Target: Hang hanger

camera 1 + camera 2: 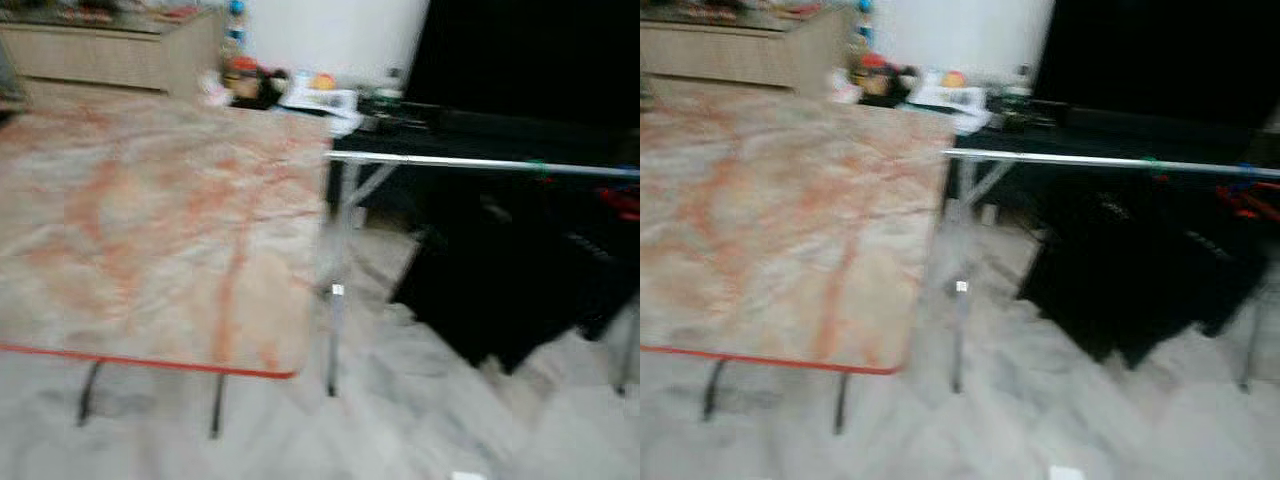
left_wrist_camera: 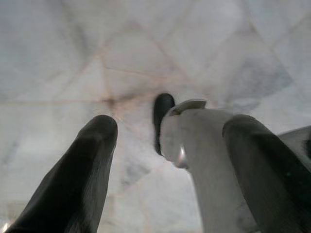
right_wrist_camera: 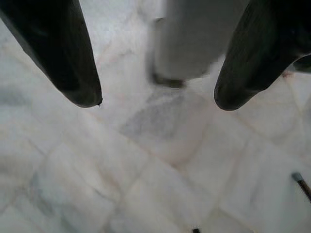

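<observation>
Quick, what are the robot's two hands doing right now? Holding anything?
Left end effector: open, holding nothing, pointing down at the pale marble floor.
Right end effector: open, holding nothing, also over the floor.

You're looking at a table (image 1: 150, 220) showing beige-and-orange marbling with a red edge, a rail (image 1: 480, 163) gleaming silver-white, dark cloth (image 1: 520, 290) reading black, and a floor (image 3: 160, 160) showing white-grey veined marble tiles.

Long, rounded black fingers (image 3: 73, 63); pale silver-grey leg (image 2: 204, 160).
</observation>
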You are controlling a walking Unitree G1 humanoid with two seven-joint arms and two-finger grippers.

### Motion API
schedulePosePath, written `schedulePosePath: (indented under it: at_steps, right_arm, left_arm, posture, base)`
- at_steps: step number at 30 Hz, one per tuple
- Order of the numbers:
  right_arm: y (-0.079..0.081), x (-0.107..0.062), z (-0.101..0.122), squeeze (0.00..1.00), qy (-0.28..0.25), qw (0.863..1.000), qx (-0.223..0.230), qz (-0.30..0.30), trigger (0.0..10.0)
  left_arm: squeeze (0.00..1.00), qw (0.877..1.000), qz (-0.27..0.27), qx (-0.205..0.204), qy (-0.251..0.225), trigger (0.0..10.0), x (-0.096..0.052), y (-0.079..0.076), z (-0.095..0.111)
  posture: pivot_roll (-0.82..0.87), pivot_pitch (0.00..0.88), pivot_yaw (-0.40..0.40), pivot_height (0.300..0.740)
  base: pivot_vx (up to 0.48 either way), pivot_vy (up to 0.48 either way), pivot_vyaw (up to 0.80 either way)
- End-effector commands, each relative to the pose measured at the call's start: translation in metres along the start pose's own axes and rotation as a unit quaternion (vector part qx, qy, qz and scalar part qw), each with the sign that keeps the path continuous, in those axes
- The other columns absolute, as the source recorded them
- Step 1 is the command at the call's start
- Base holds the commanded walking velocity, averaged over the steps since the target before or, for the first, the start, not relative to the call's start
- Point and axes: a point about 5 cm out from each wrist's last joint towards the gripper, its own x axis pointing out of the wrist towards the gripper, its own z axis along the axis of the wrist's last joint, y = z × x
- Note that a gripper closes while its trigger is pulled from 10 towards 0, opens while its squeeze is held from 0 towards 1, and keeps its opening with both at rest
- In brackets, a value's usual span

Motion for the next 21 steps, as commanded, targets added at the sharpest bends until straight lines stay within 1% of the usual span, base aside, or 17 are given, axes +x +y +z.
schedulePosePath:
  at_steps: [1, 5, 8, 12, 14, 16, 21]
  right_arm:
    - [-0.0319, -0.0064, -0.0033, 0.0, -0.015, 0.994, 0.11, -0.018, 10.0]
    - [-0.0321, -0.0064, -0.0031, 0.0, -0.015, 0.994, 0.104, -0.018, 10.0]
    - [-0.0324, -0.0064, -0.0025, 0.0, -0.015, 0.995, 0.098, -0.018, 10.0]
    - [-0.0333, -0.0065, -0.0024, 0.0, -0.016, 0.995, 0.097, -0.022, 10.0]
    - [-0.0338, -0.0066, -0.0028, 0.0, -0.017, 0.994, 0.104, -0.025, 10.0]
    - [-0.0347, -0.0068, -0.0028, 0.0, -0.015, 0.995, 0.095, -0.028, 10.0]
    - [-0.0384, -0.0074, 0.0025, 0.0, -0.042, 0.994, 0.089, -0.048, 10.0]
  left_arm:
    - [0.0, 0.997, 0.013, 0.079, -0.021, 10.0, -0.0007, 0.0136, 0.0159]
    - [0.0, 0.997, 0.013, 0.079, -0.019, 10.0, -0.0008, 0.0134, 0.0144]
    - [0.0, 0.997, 0.014, 0.078, -0.017, 10.0, -0.0007, 0.0125, 0.0132]
    - [0.0, 0.997, 0.014, 0.076, -0.014, 10.0, -0.0006, 0.0118, 0.0123]
    - [0.0, 0.997, 0.013, 0.076, -0.014, 10.0, -0.0005, 0.0115, 0.012]
    - [0.0, 0.997, 0.013, 0.074, -0.013, 10.0, -0.0005, 0.011, 0.0115]
    - [0.0, 0.997, 0.013, 0.072, -0.011, 10.0, -0.0005, 0.0107, 0.0105]
  posture:
    - [0.07, 0.0, -0.002, 0.74]
    - [0.08, 0.0, -0.005, 0.74]
    - [0.08, 0.0, -0.007, 0.74]
    - [0.07, 0.0, -0.008, 0.74]
    - [0.07, 0.0, -0.009, 0.74]
    - [0.07, 0.0, -0.011, 0.74]
    - [0.07, 0.0, -0.013, 0.74]
  base:
    - [0.0, -0.48, 0.0]
    - [0.0, -0.48, 0.0]
    - [0.0, -0.29, 0.0]
    - [0.0, 0.0, 0.0]
    - [0.0, 0.0, 0.0]
    - [0.0, 0.0, 0.0]
    - [0.0, 0.0, 0.0]
